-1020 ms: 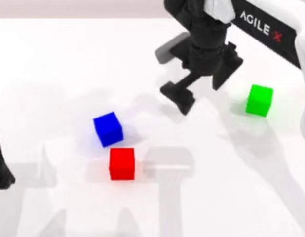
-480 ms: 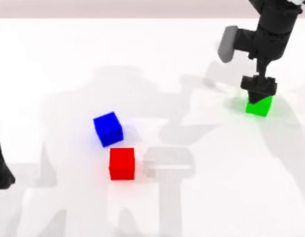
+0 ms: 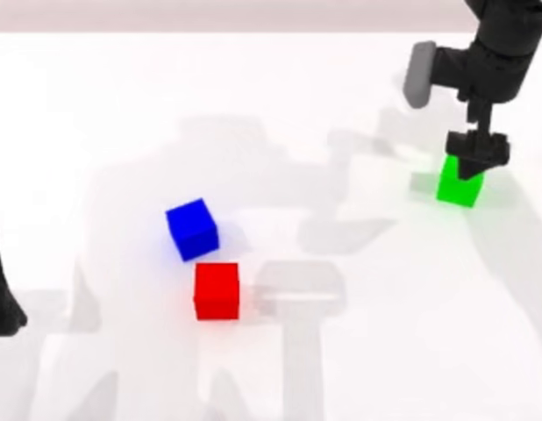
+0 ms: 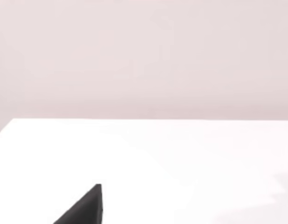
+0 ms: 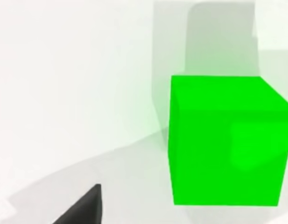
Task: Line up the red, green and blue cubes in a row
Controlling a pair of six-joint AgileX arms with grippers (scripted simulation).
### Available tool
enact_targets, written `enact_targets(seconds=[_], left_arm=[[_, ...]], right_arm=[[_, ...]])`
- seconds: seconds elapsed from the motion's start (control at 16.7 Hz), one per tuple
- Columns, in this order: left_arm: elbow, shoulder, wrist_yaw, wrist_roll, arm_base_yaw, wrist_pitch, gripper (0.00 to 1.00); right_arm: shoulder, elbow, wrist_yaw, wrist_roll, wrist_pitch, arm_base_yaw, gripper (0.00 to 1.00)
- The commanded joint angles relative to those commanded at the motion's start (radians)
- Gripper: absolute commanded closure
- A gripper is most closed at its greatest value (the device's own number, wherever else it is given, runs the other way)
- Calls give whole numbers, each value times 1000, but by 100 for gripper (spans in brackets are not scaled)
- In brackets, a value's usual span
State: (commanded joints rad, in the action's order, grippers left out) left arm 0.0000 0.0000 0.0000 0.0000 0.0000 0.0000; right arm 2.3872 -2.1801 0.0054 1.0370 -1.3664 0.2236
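Right tool hovers directly over the green cube.

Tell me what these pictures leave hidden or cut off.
- Top view: the right end effector covers the far top edge of the green cube; whether it grips is unclear.
- Right wrist view: the cube's side runs off the picture's edge; only one dark fingertip shows.
- Left end effector: cut off at the top view's left edge; its wrist view shows only a tip.

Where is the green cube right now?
In the top view the green cube sits on the table's right side, far from the blue cube and red cube, with the right gripper directly over it.
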Motion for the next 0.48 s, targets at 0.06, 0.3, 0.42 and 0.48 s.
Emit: enact_targets(seconds=[0.06, 0.3, 0.42, 0.48], left_arm=[[0, 0, 0, 0, 0, 0, 0], [0, 0, 0, 0, 0, 0, 0], [0, 0, 0, 0, 0, 0, 0], [0, 0, 0, 0, 0, 0, 0]], right_arm=[[0, 3, 0, 0, 3, 0, 0], [15, 96, 0, -2, 113, -2, 0], [30, 165, 0, -2, 202, -2, 0], [37, 198, 0, -2, 244, -2, 0]])
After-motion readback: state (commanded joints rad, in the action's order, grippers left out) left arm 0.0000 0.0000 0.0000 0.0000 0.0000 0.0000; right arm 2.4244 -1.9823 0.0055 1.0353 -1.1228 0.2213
